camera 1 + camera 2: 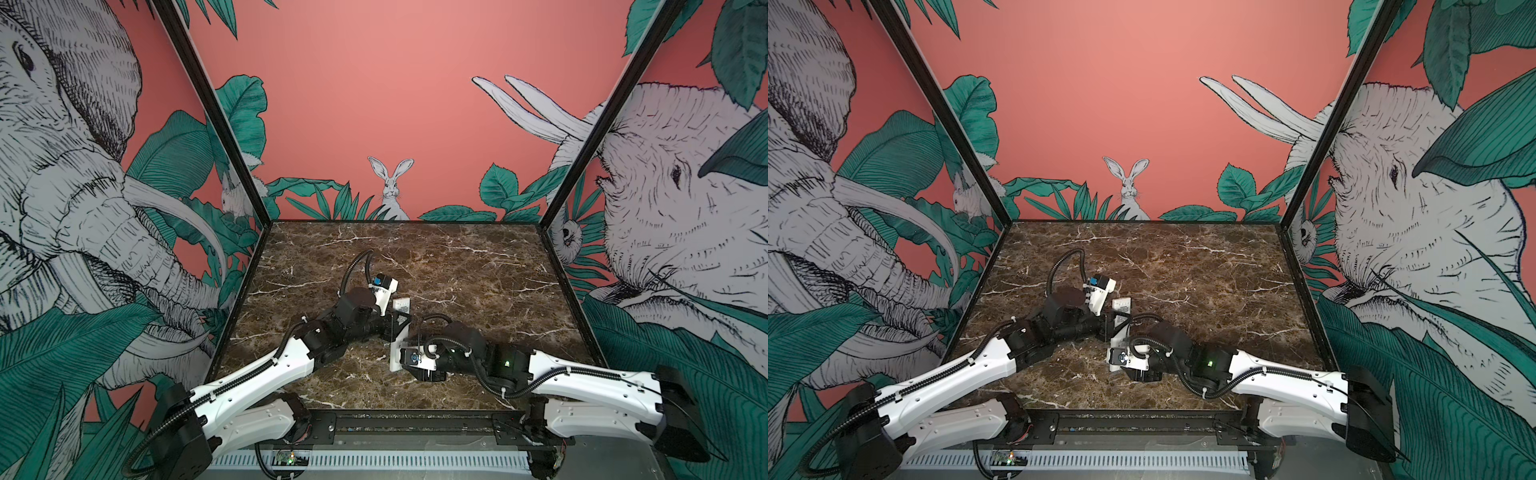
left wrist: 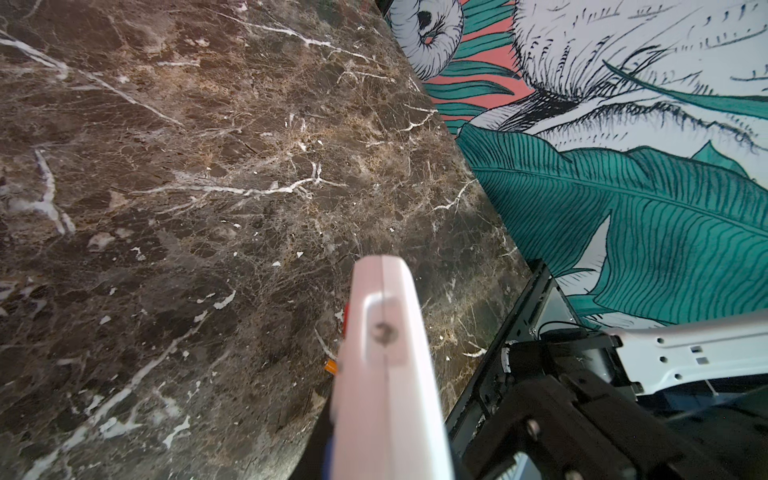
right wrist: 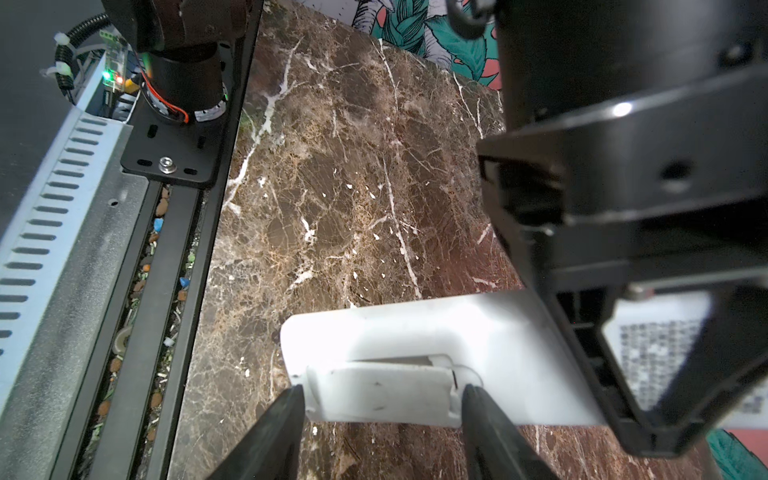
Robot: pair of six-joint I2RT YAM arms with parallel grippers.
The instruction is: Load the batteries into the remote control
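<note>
The remote control (image 1: 402,306) (image 1: 1122,305) is held on its edge above the middle of the marble table, plain white back (image 3: 478,332) towards the right wrist camera. My left gripper (image 1: 395,323) is shut on its middle, near the printed label (image 3: 656,349). My right gripper (image 3: 382,401) is at the remote's near end (image 1: 395,365). It stands open, its two black fingertips (image 3: 293,409) just outside the ends of a small pale cover piece (image 3: 382,392). The cover lies on the battery bay with a slit open along one edge. The left wrist view shows the remote (image 2: 386,374) end-on. The batteries are hidden.
The brown marble table (image 1: 457,270) is walled on three sides by printed panels. Along its front edge run a black rail (image 3: 174,291) and a white slotted cable duct (image 3: 54,208). The left arm's base motor (image 3: 183,83) stands by the rail.
</note>
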